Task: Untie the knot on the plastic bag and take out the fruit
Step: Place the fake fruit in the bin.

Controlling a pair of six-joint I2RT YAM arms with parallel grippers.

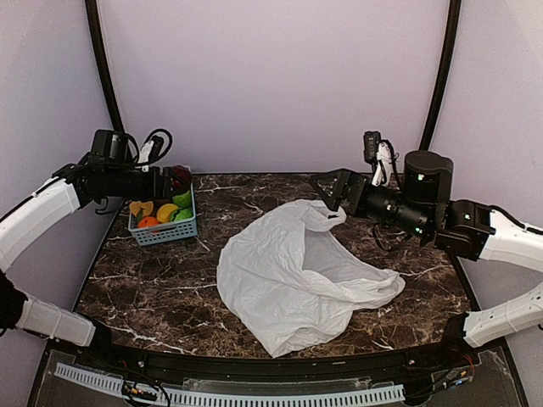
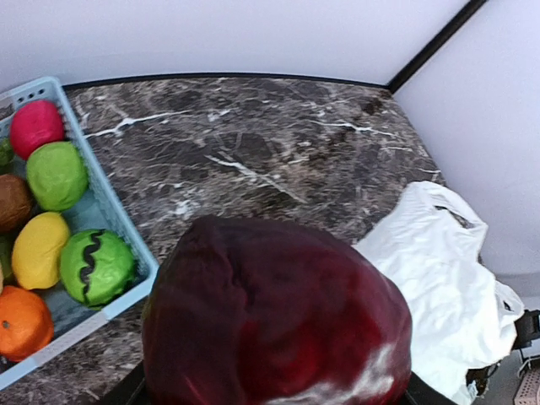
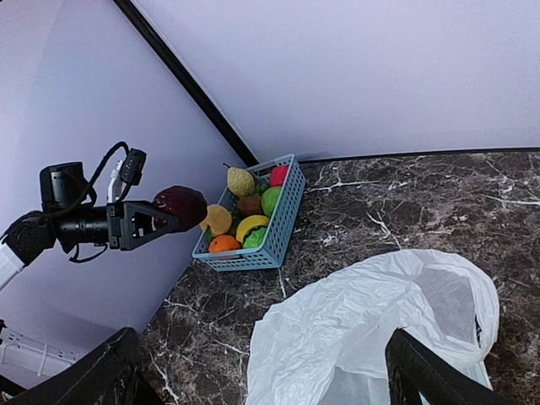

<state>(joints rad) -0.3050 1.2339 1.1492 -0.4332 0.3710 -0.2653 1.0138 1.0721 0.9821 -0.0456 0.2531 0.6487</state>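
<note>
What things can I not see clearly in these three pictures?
Left wrist view: the dark red fruit fills the foreground and hides the fingers of the left gripper.
Top view: that gripper and fruit cover the far corner of the blue basket.
Right wrist view: the fingers of the right gripper are cut off by the bottom edge.
All views: the crinkled folds of the plastic bag hide part of the table top.

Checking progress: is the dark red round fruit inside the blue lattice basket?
No, the left gripper holds the dark red fruit aloft, clear of the blue basket.
</note>
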